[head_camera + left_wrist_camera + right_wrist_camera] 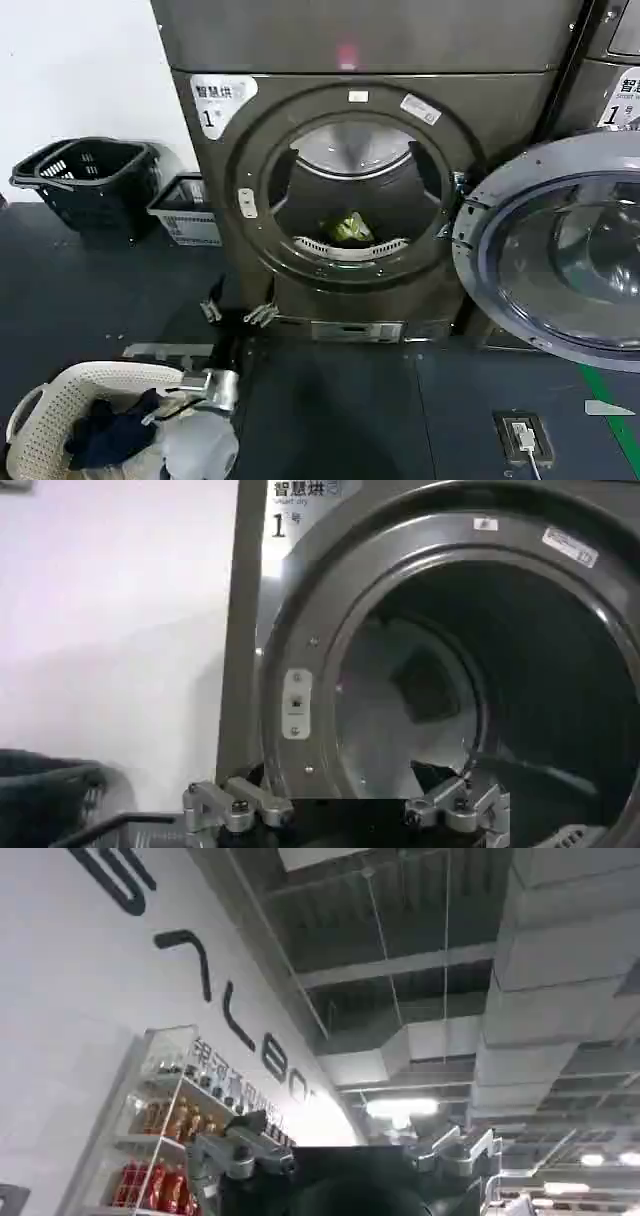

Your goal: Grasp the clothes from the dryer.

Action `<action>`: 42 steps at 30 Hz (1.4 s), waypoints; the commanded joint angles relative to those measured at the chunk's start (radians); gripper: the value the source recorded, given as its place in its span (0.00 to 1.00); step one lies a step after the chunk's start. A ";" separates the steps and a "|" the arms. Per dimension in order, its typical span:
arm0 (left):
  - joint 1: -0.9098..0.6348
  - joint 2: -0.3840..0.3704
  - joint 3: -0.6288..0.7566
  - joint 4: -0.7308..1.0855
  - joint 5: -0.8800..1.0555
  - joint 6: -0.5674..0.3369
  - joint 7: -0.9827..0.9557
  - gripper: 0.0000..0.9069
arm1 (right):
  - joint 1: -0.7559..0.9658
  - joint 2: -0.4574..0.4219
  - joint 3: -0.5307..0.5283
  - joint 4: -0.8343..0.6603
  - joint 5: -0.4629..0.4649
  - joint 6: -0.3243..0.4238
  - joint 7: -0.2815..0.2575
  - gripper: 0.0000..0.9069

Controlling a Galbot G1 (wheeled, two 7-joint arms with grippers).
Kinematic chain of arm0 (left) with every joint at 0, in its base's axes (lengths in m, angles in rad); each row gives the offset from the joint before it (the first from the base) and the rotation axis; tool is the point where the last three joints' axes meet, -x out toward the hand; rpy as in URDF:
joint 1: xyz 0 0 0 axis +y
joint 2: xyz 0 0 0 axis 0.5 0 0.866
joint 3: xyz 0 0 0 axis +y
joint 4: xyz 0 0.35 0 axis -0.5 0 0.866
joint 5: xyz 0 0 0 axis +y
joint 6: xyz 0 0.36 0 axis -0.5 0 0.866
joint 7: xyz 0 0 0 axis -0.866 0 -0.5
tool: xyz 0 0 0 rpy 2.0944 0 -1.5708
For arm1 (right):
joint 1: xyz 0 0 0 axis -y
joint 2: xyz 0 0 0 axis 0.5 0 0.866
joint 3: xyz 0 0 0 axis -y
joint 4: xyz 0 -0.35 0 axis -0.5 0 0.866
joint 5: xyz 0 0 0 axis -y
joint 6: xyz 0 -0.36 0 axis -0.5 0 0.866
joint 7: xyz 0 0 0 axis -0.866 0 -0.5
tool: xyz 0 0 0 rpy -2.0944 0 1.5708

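Head view: dark grey-bronze front-loading dryer (350, 180), door swung wide; yellow-green garment (351, 229) lies low in steel drum, ungrasped. Left gripper (345, 810) spread, empty, just outside porthole. Right gripper (340, 1158) spread, aimed ceilingward, idle. Reach-in and grasp remain.

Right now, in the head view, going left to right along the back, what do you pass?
Black basket → grey crate → dryer with its open porthole and a green cloth in the drum → open door swung out to the right.
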 commanded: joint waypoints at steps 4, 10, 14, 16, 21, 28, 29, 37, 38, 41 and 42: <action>-0.002 0.002 -0.004 0.000 0.000 0.001 0.000 1.00 | 0.001 0.001 0.004 0.001 0.010 0.022 0.002 1.00; -0.006 -0.005 -0.005 0.002 0.002 0.001 0.000 1.00 | -0.004 0.002 0.013 -0.005 0.014 0.026 0.000 1.00; -0.008 -0.008 -0.004 0.004 0.003 0.002 0.000 1.00 | -0.004 0.003 0.014 -0.005 0.014 0.026 -0.003 1.00; -0.008 -0.007 -0.004 0.004 0.003 0.003 0.000 1.00 | -0.002 0.004 0.013 -0.004 0.015 0.026 -0.003 1.00; -0.012 -0.004 -0.008 0.001 0.001 0.004 -0.001 1.00 | -0.004 0.004 0.020 -0.006 0.018 0.026 -0.003 1.00; -0.014 -0.007 -0.009 0.001 0.000 0.003 -0.001 1.00 | -0.008 0.004 0.028 -0.005 0.028 0.026 -0.005 1.00; -0.013 -0.007 -0.010 0.000 -0.001 0.003 -0.002 1.00 | -0.008 0.005 0.029 -0.005 0.030 0.026 -0.005 1.00; -0.014 0.001 -0.014 -0.003 -0.006 0.005 -0.002 1.00 | -0.008 0.009 0.028 -0.004 0.033 0.026 -0.007 1.00; -0.014 0.001 -0.014 -0.003 -0.006 0.005 -0.003 1.00 | -0.007 0.009 0.028 -0.004 0.033 0.026 -0.007 1.00; -0.012 0.004 -0.017 -0.004 -0.007 0.006 -0.003 1.00 | -0.005 0.006 0.025 -0.003 0.033 0.026 -0.007 1.00; -0.012 0.005 -0.018 -0.004 -0.008 0.006 -0.003 1.00 | -0.004 0.006 0.024 -0.002 0.033 0.025 -0.007 1.00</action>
